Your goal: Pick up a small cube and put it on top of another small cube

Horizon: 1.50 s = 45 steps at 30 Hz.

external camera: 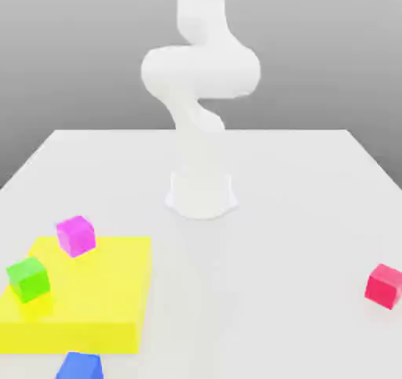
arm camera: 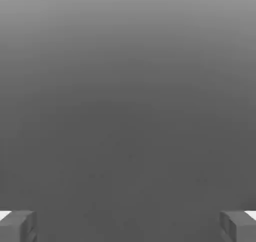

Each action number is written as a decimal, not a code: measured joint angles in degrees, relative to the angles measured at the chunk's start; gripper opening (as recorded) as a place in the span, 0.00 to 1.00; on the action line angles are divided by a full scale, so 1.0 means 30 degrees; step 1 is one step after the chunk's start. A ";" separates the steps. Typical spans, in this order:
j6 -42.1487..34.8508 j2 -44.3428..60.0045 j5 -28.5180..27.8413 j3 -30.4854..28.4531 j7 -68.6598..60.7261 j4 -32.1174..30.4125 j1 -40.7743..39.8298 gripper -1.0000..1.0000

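Four small cubes lie on the white table [external camera: 298, 181]. A magenta cube [external camera: 76, 235] and a green cube [external camera: 28, 278] sit on a flat yellow slab [external camera: 102, 291] at the exterior view's left. A blue cube [external camera: 80, 366] lies just in front of the slab. A red cube [external camera: 385, 285] rests alone at the exterior view's right. In the hand view my gripper [arm camera: 128, 226] is open, its two fingertips [arm camera: 17, 226] far apart with nothing between them, facing plain grey background.
The white arm [external camera: 200, 79] rises from its round base [external camera: 202, 193] at the middle of the table and folds upward out of the picture. The yellow slab stands a little proud of the table surface.
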 joint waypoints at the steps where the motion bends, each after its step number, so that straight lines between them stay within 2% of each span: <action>1: 0.0209 0.0751 0.0114 -0.0225 -0.0189 0.0023 0.0040 0.50; 18: 0.3468 1.2584 0.2569 -0.3112 -0.3641 0.0395 -0.0219 0.50; 30: 0.5985 2.0746 0.3201 -0.3619 -0.5260 0.0671 -0.1760 0.50; 34: 0.7935 2.3523 0.4048 -0.2802 -0.5949 0.1239 -0.2500 0.50; 35: 0.8202 2.3879 0.4171 -0.2673 -0.6041 0.1319 -0.2606 0.00; 41: 0.8321 2.4056 0.4226 -0.2600 -0.6079 0.1361 -0.2667 0.00; 45: 0.6822 2.2081 0.3491 -0.3288 -0.5546 0.0895 -0.2140 0.00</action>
